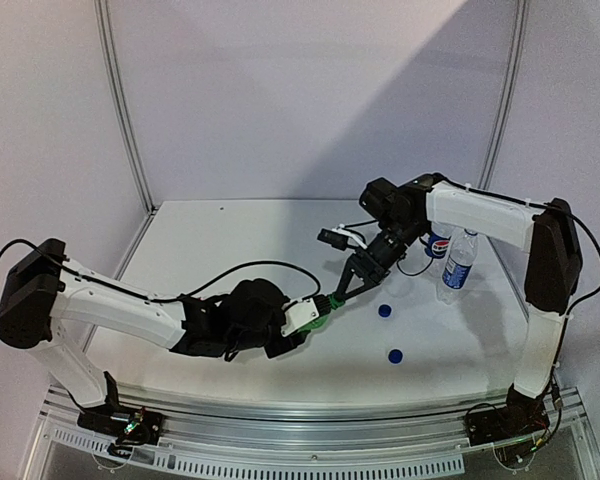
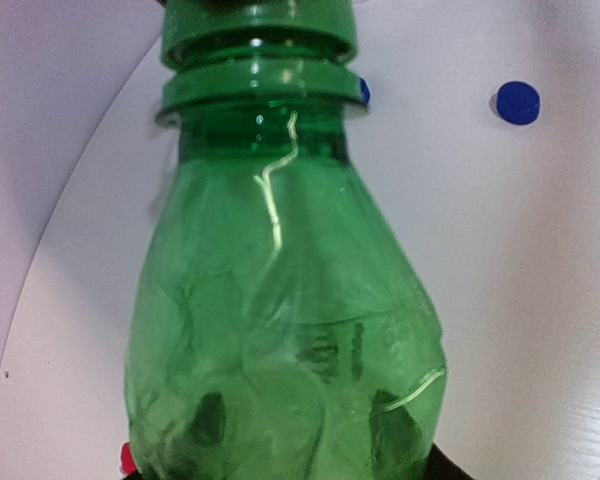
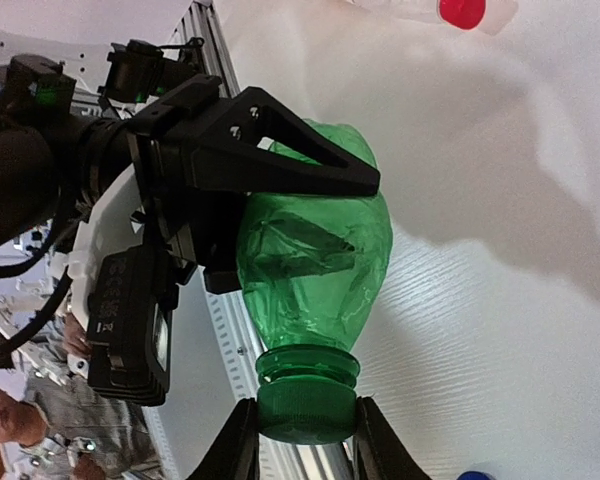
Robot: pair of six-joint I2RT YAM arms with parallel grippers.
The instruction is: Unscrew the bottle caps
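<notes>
My left gripper [image 1: 302, 317] is shut on the body of the all-green bottle [image 1: 318, 312] and holds it above the table, neck pointing toward the right arm. The bottle fills the left wrist view [image 2: 280, 300]. My right gripper [image 3: 307, 442] is shut on the green cap [image 3: 307, 408], one finger on each side, and the cap sits on the bottle's neck. In the top view the right gripper [image 1: 332, 297] meets the bottle's mouth. Two blue caps [image 1: 384, 311] [image 1: 394, 355] lie loose on the table. A red cap [image 3: 463, 10] is on a clear bottle lying at the top edge of the right wrist view.
A Pepsi-label bottle [image 1: 437, 243] and a blue-label clear bottle [image 1: 459, 262] stand at the back right, behind the right arm. The metal rail [image 1: 310, 415] runs along the near table edge. A white wall closes the back.
</notes>
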